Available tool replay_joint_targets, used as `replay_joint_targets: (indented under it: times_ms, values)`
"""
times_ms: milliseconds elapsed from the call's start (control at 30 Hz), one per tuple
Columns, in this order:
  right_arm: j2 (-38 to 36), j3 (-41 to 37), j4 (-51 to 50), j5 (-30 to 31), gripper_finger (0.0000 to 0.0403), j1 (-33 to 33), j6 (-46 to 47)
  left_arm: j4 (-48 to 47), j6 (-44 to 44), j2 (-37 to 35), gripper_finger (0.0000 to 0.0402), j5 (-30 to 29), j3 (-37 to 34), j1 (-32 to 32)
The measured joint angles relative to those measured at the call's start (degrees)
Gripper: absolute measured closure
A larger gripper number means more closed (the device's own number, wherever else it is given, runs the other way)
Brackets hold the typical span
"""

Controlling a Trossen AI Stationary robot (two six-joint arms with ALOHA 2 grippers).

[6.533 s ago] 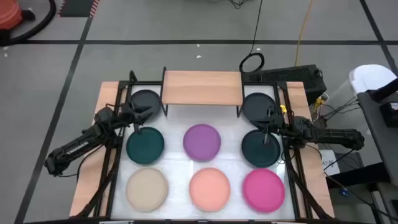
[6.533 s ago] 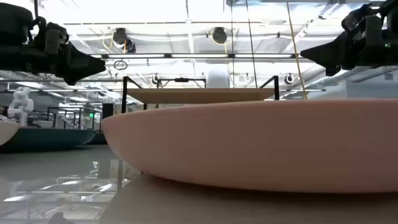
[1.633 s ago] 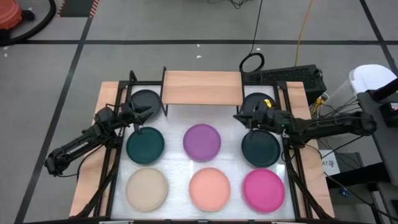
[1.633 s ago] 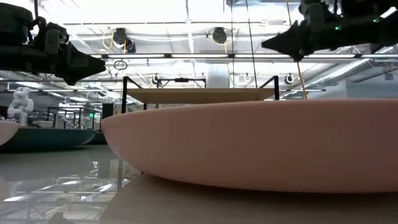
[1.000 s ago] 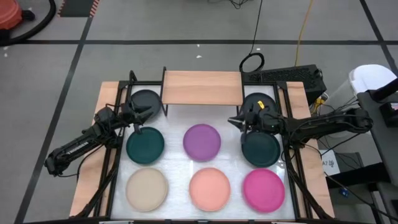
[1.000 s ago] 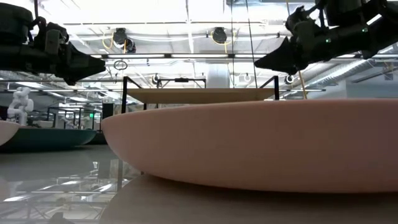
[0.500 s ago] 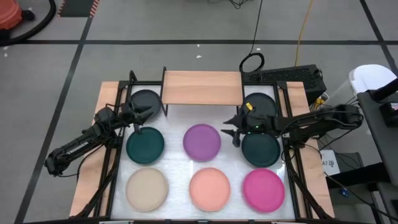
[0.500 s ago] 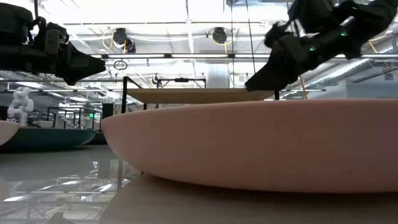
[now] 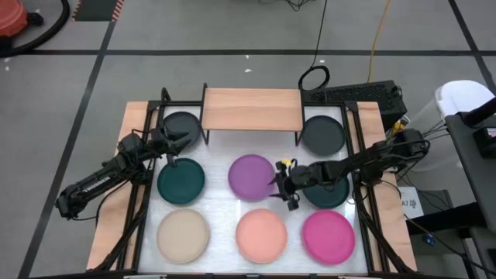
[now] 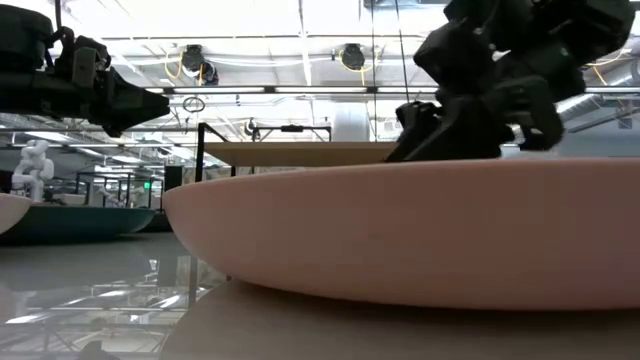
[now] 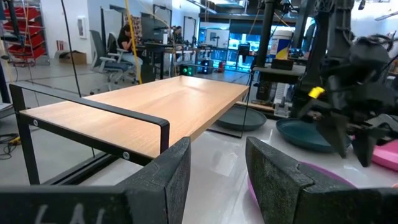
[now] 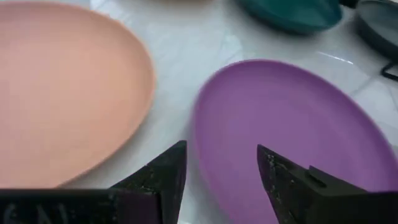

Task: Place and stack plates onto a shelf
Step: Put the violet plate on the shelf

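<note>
Plates lie on the white table (image 9: 217, 155), eight in total: two dark grey (image 9: 182, 125), two dark teal (image 9: 180, 180), one purple plate (image 9: 249, 174), one beige (image 9: 183, 235), one salmon (image 9: 260, 235), one magenta (image 9: 328, 235). The one shelf (image 9: 252, 108) stands at the table's far edge, bare. The right gripper (image 9: 281, 187), fingers apart, has moved from the far right grey plate to the purple plate's rim. The left gripper (image 9: 177, 143), also apart, has not moved.
</note>
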Motion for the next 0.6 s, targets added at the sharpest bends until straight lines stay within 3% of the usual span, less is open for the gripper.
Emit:
replay_joint_targets:
  times_ms: [333, 600]
  values:
    - [5.88, 0.0, -0.08, 3.44, 0.0225, 0.71, -0.05, 0.02, 0.01, 0.01, 0.0243, 0.01, 0.0, 0.0]
    - [11.54, 0.0, 3.78, 11.94, 0.0227, 0.68, -0.42, 0.02, 0.0, 0.0, 0.0243, 0.02, 0.0, -0.01]
